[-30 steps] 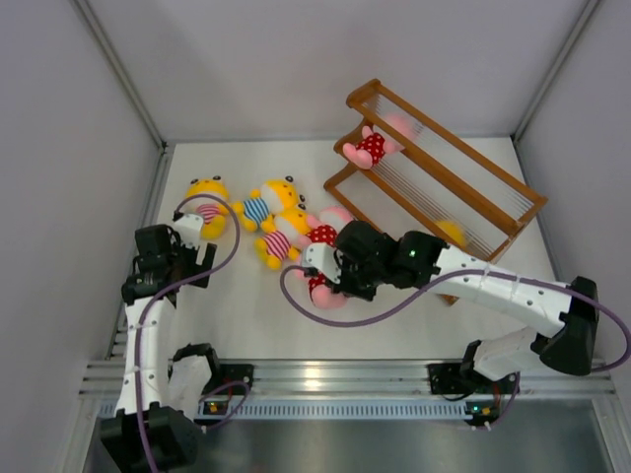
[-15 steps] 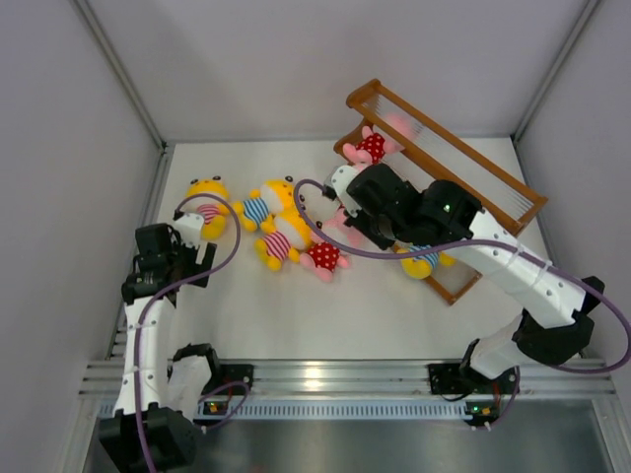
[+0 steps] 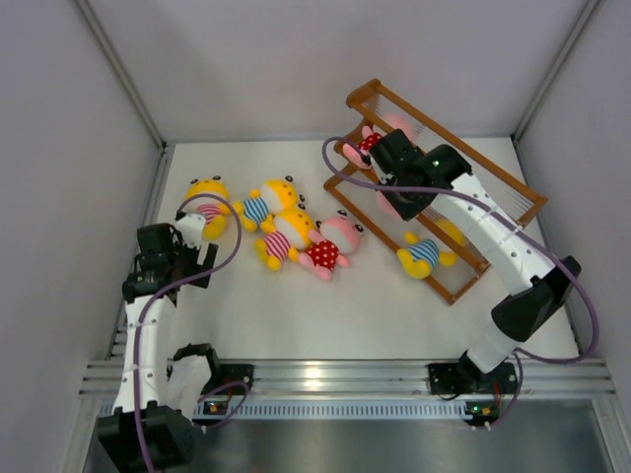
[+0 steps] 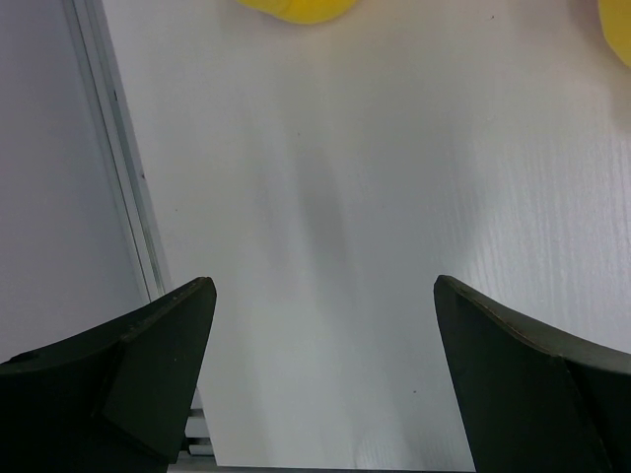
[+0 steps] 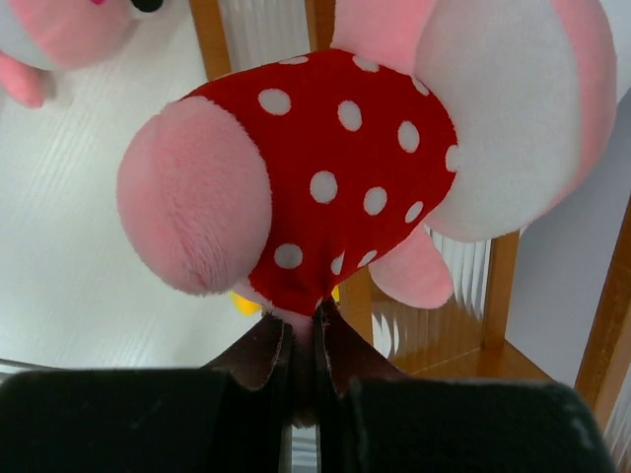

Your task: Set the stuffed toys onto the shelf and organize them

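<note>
White table point(image 3: 394, 305) — right fingers point(image 5: 258, 357) pinch pink toy point(image 5: 335, 158) over shelf point(image 5: 501, 286).

Four toys point(image 3: 281, 241) left of the shelf point(image 3: 513, 182) — one toy point(image 3: 370, 146) on its middle tier, another point(image 3: 422, 254) on the lowest

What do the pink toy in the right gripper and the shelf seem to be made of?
Pink toy: soft plush, fuzzy matte pile; its red dotted outfit looks like smooth fabric.
Shelf frame: probably wood, brown with a slight sheen.
Its rods: thin and pale, perhaps wire or plastic; unclear.
</note>
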`<state>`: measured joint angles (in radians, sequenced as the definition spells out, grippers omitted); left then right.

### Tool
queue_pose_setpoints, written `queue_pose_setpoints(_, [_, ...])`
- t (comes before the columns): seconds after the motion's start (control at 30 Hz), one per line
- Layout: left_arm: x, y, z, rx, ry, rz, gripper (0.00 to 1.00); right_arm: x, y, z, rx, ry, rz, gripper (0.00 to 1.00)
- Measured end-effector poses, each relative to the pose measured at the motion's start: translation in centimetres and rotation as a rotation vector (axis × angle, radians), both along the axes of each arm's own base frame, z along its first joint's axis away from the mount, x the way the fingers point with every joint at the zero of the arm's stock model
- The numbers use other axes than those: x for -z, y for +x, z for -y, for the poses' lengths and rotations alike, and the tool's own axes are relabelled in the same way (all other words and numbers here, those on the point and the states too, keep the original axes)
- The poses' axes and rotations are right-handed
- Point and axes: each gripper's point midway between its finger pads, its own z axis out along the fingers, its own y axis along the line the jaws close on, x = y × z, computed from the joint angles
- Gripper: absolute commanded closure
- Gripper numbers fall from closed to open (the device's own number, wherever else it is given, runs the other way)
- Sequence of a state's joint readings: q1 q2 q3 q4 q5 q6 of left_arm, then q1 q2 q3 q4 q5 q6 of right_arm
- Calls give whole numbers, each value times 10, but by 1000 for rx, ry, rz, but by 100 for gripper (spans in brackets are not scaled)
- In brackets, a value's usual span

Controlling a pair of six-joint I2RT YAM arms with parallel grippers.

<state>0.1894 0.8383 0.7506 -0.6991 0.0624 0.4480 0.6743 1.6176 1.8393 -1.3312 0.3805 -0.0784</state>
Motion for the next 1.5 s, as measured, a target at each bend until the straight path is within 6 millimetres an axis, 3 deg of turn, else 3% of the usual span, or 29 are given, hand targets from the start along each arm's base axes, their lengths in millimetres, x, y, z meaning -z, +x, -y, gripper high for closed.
queue_pose_setpoints(0.27, [1, -1, 1, 4, 0, -6, 2, 31, 26, 13, 42, -98, -60, 94])
queue_pose_setpoints(0.53, [1, -2, 3, 9, -1, -12, 2, 39, 35, 25, 81, -181, -37, 89])
queue_pose_setpoints(0.63, [1, -2, 3, 11, -1, -12, 2, 45, 35, 30, 92, -207, -44, 82])
queue_pose_setpoints(0.67, [1, -2, 3, 13, -1, -12, 2, 46, 35, 32, 95, -212, -46, 73])
queue_pose_setpoints(0.8, [1, -2, 4, 14, -1, -12, 2, 47, 36, 33, 102, -212, -40, 55])
queue_pose_setpoints(1.03, [2, -2, 3, 12, 1, -13, 2, 42, 35, 29, 95, -178, -28, 46])
queue_pose_setpoints(1.1, [2, -2, 3, 12, 1, -13, 2, 36, 33, 29, 92, -162, -16, 40])
queue_pose_setpoints(1.17, [2, -2, 3, 13, 1, -13, 2, 30, 29, 27, 82, -147, -3, 33])
queue_pose_setpoints(1.3, [2, -2, 3, 13, 1, -12, 2, 15, 21, 18, 39, -128, 26, 32])
queue_pose_setpoints(1.37, [2, -2, 4, 14, 0, -14, 2, 6, 16, 7, -4, -115, 48, 31])
queue_pose_setpoints(1.5, [3, -2, 4, 17, -3, -18, 2, -14, -9, -36, -185, -49, 129, 32])
